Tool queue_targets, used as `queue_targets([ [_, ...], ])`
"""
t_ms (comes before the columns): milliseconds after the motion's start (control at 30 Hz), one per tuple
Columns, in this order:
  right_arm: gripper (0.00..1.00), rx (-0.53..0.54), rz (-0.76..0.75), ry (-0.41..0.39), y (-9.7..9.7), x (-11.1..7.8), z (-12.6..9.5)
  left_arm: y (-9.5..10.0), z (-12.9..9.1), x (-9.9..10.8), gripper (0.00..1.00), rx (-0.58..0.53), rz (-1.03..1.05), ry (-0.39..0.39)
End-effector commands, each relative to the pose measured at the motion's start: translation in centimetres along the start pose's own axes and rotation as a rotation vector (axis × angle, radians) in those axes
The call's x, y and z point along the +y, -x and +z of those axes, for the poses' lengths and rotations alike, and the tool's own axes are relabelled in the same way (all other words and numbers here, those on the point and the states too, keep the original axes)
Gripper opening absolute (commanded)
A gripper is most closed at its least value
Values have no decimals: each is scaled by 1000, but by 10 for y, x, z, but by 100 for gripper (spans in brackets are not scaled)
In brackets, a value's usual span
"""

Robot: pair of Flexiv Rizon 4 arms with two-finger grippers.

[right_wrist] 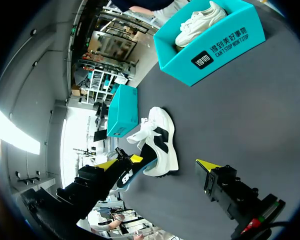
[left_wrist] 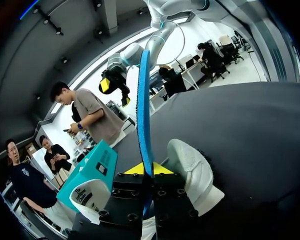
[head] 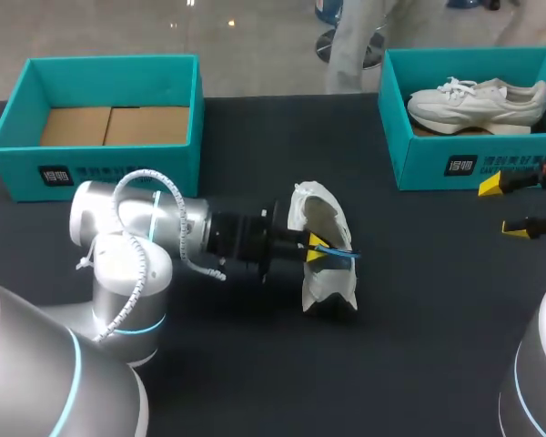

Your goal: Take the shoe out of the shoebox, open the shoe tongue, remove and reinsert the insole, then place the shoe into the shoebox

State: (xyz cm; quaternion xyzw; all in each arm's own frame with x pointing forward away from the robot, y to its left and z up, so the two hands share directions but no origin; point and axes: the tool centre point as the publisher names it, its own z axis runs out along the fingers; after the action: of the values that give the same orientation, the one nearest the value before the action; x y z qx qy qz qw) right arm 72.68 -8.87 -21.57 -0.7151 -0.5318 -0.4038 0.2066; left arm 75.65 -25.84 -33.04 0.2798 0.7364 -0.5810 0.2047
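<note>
A white shoe (head: pixel 326 273) lies on the dark table near the middle, toe toward the back. My left gripper (head: pixel 317 248) reaches in from the left and is shut on a thin blue insole (head: pixel 342 254) at the shoe's opening. In the left wrist view the insole (left_wrist: pixel 144 105) stands edge-on straight out from between the yellow tips of the left gripper (left_wrist: pixel 143 169), with the shoe (left_wrist: pixel 196 172) just beside them. My right gripper (head: pixel 504 208) hangs open at the right edge, apart from the shoe. In the right wrist view the right gripper (right_wrist: pixel 159 165) is spread wide, and the shoe (right_wrist: pixel 160 142) lies on the table beyond it.
A teal shoebox (head: pixel 18 137) at the back left holds only cardboard. Another teal shoebox (head: pixel 396 137) at the back right holds a second white shoe (head: pixel 478 102). Bare dark table lies in front of the shoe and between the boxes.
</note>
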Motion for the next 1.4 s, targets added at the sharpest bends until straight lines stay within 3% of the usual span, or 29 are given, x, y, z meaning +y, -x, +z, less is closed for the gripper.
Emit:
queue_targets([
  [33,100,-5,1,1,-1,-1,0,3,7,4,0,0,3,7],
  [233,100,-5,1,1,-1,-1,0,4,5,6,0,-10,0,22],
  [267,100,-5,1,1,-1,-1,0,4,4,6,6,-10,0,23],
  [300,100,-5,1,1,-1,-1,0,4,2,3,27,-12,-1,21],
  [333,100,-5,1,1,-1,-1,0,3,0,0,40,-13,-2,20],
  [367,100,-5,1,1,-1,-1,0,3,-2,-3,42,-14,-1,17],
  [567,100,-5,1,1,-1,-1,0,-3,-12,-17,34,-13,1,8],
  [667,100,-5,1,1,-1,-1,0,-6,-11,-18,17,-12,1,6],
  [700,100,-5,1,1,-1,-1,0,-8,-10,-17,3,-9,-1,8],
  [733,100,-5,1,1,-1,-1,0,-9,-9,-15,0,-7,-2,12],
  [933,100,-5,1,1,-1,-1,0,-14,0,-5,0,8,28,37],
  [1400,100,-5,1,1,-1,-1,0,1,13,18,0,-24,84,78],
])
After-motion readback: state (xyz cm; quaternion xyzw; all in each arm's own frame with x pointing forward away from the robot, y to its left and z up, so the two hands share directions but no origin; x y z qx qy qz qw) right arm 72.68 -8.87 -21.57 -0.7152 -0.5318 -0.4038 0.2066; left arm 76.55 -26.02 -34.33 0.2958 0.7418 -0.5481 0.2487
